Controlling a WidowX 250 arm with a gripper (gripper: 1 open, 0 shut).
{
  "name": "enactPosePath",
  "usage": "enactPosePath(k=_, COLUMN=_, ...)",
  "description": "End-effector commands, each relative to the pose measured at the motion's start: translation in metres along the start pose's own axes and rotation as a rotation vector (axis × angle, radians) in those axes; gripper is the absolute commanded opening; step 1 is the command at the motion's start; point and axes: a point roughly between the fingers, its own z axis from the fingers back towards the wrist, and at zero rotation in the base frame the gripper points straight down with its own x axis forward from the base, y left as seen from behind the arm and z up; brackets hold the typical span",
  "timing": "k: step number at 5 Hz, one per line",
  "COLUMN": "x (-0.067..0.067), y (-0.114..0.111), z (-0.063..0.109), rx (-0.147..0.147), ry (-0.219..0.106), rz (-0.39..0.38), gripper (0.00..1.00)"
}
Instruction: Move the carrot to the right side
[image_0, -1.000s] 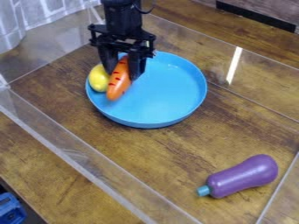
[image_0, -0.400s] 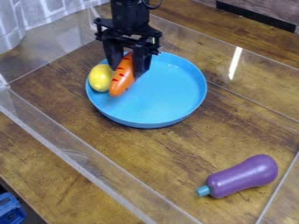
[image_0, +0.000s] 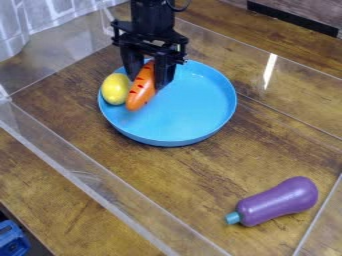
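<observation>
Slightly rightward went the black gripper (image_0: 147, 68) and the toy carrot (image_0: 142, 85) together, compared with the frame a second before. Its fingertips were dark and hard to separate, and they hid the carrot's upper end (the leafy top could not be made out); the arm was cut off by the upper edge of the view. The gripper was clenched on the carrot, which slanted down from between the fingers over the blue plate (image_0: 187, 115). Beside the carrot, the yellow lemon (image_0: 115, 89) lay at the plate's left edge. The purple eggplant (image_0: 278, 201) lay on the wooden table (image_0: 201, 175), well apart from the plate.
</observation>
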Motion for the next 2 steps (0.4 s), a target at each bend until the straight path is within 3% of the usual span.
enactPosePath(k=1, x=0.0114, y=-0.0077, z=0.0435, rx=0.018, ry=-0.125, rz=-0.037, gripper=0.00)
enactPosePath(k=2, x=0.0107, y=-0.0107, z=0.0451, rx=0.021, ry=-0.120, rz=-0.047, gripper=0.00)
